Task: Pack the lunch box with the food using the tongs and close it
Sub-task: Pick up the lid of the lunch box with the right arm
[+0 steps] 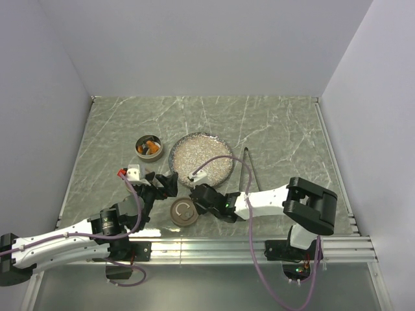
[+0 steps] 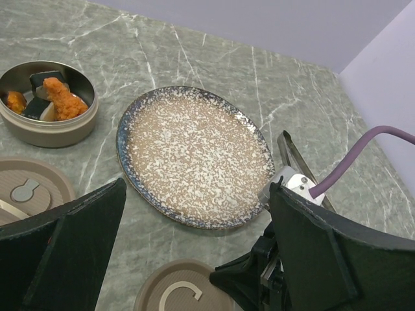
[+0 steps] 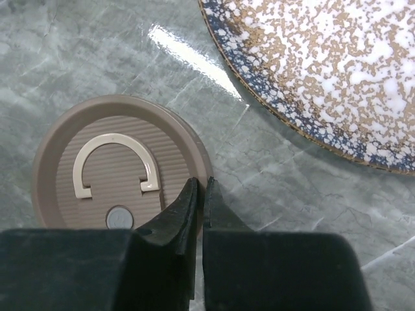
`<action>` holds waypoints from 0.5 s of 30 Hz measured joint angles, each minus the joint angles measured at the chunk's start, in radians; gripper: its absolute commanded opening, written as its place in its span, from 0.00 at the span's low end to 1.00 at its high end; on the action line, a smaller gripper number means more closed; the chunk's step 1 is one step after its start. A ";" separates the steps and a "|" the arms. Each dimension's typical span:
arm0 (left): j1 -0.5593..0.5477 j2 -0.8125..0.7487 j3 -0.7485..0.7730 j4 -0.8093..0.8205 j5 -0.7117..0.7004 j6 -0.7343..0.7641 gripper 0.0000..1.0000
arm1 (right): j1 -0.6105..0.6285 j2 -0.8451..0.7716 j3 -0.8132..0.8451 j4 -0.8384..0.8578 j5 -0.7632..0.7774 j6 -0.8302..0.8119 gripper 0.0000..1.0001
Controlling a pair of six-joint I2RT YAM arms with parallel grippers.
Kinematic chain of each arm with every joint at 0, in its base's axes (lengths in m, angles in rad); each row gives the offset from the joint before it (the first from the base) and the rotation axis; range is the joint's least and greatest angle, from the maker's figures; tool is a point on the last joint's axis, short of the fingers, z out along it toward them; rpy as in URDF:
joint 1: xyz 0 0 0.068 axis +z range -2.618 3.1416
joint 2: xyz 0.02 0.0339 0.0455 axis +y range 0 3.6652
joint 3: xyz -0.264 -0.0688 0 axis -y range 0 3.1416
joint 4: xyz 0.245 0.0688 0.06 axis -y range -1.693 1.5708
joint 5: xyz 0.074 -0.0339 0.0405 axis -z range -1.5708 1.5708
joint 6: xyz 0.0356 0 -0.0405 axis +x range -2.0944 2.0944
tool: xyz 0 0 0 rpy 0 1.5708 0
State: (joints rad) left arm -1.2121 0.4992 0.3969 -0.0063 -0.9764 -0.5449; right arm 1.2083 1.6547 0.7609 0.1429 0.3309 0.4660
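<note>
Right jaws are shut, and I think they hold the lid's rim. From above, they sit just below the plate (image 1: 209, 152), over the lid (image 1: 183, 212). The lunch box (image 1: 149, 157), with the food (image 1: 150, 142) inside, is left of the plate, closer to the left jaws. The tongs (image 1: 246, 162) lie right of the plate, pointing near to far. Left wrist: left jaws are wide open. Right wrist: shut tips sit at the lid's edge beside the plate.
</note>
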 measured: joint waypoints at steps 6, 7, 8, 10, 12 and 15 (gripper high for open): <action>0.000 0.000 0.000 0.000 0.000 0.000 0.98 | 0.000 -0.023 -0.002 -0.036 0.020 0.013 0.00; 0.000 0.000 0.000 0.000 0.000 0.000 0.98 | 0.000 -0.034 -0.002 -0.055 0.028 0.013 0.00; 0.000 0.000 0.000 0.000 0.000 0.000 0.98 | 0.000 -0.048 -0.002 -0.073 0.036 0.012 0.00; 0.000 0.000 0.000 0.000 0.000 0.000 0.99 | -0.002 -0.087 -0.002 -0.109 0.056 0.008 0.00; 0.000 -0.006 0.000 -0.002 0.000 0.000 0.99 | -0.007 -0.128 -0.002 -0.133 0.072 -0.003 0.00; 0.000 -0.022 0.000 -0.002 -0.002 0.000 0.99 | -0.027 -0.177 -0.001 -0.154 0.093 -0.020 0.00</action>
State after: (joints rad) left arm -1.2121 0.4774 0.3969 -0.0082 -0.9779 -0.5449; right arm 1.1812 1.4776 0.7597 -0.0116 0.4240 0.4461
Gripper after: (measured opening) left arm 0.986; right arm 0.030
